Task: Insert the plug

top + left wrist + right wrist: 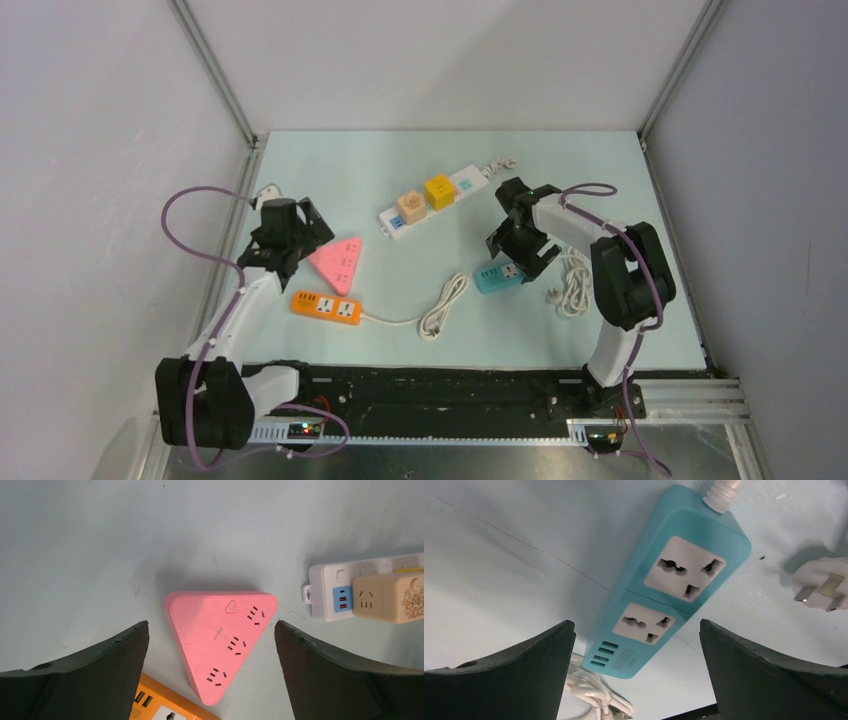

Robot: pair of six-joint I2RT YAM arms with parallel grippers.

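A teal power strip (498,277) with two sockets lies on the table, and it fills the right wrist view (669,585). A loose white plug (552,294) lies just to its right, prongs showing in the right wrist view (821,585). My right gripper (520,255) hovers over the teal strip, open and empty (636,621). My left gripper (298,250) hovers over a pink triangular power strip (338,262), open and empty (211,622). The pink strip (220,640) lies between and beyond its fingers.
An orange power strip (326,306) lies in front of the pink one, with its coiled cord (443,308) to the right. A white strip (430,200) carries beige and yellow cube adapters at the back. A white cord bundle (573,280) lies by the right arm.
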